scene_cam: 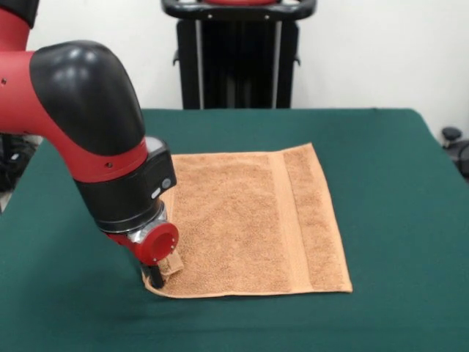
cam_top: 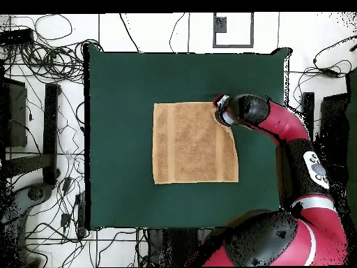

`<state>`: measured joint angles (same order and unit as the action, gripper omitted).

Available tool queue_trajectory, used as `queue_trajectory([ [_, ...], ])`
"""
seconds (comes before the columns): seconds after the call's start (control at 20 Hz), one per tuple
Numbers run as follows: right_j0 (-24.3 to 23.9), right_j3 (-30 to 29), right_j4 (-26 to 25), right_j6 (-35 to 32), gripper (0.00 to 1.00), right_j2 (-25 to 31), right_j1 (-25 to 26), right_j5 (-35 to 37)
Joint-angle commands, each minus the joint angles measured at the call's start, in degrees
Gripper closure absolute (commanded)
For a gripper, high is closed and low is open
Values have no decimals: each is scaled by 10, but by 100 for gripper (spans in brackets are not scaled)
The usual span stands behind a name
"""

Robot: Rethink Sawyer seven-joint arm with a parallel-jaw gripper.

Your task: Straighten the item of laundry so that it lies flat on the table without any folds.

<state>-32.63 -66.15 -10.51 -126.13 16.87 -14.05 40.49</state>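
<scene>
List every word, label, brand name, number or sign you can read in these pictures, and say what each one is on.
None can be read.
Towel: plain, no print or readable tag showing.
Table: bare green top, no marks.
Robot arm: a round white-ringed mark sits on the red link, too small to read.
Gripper: no lettering visible; a small round grey button or badge on the black wrist above it is blurred.
</scene>
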Motion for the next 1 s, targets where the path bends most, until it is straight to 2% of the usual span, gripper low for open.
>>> queue_trajectory([
  [0.05, 23, -37, -63, 12, 100, -25, 78, -73],
  [0.3, 10, -47, -51, 40, 100, -5, 74, -45],
  [0.6, 14, -72, -29, 28, 100, 5, 43, -9],
  [0.7, 5, -77, -21, 35, 100, 16, 45, -7],
  [0.9, -40, -83, -6, 89, 100, 66, 72, -5],
  [1.0, -45, -85, -5, 92, 100, 71, 71, 5],
])
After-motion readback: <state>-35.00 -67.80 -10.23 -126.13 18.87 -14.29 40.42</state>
